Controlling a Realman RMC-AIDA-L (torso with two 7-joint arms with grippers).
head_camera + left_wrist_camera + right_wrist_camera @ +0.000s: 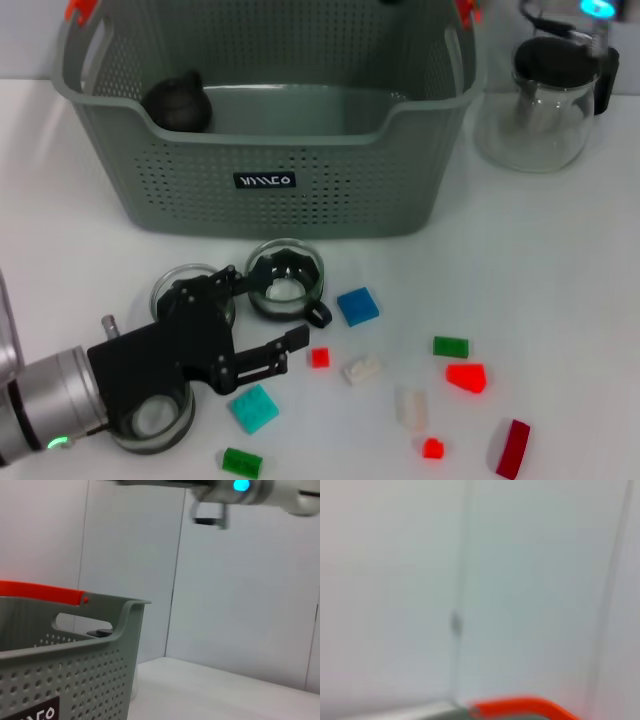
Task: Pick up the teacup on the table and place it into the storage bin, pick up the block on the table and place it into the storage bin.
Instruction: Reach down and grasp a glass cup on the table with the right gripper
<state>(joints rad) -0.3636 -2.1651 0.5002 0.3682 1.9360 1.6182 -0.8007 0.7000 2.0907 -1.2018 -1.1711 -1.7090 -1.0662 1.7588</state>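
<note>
The storage bin [270, 150], grey-green and perforated, stands at the back of the table; its wall [75, 680] fills the lower corner of the left wrist view. A glass teacup [285, 275] with a black handle sits just in front of it. My left gripper [272, 306] is low over the table, open, with one finger at the teacup's left rim and the other below the cup. Two more glass cups [185, 285] [155, 420] lie partly under this gripper. A blue block [357, 305] rests just right of the teacup. My right arm [598, 10] is at the back right.
A glass pitcher [545, 100] with a black lid stands right of the bin. A dark round object [178, 102] lies inside the bin's left end. Several loose blocks are scattered in front: teal [253, 408], green [450, 347], red [466, 377], white [362, 370].
</note>
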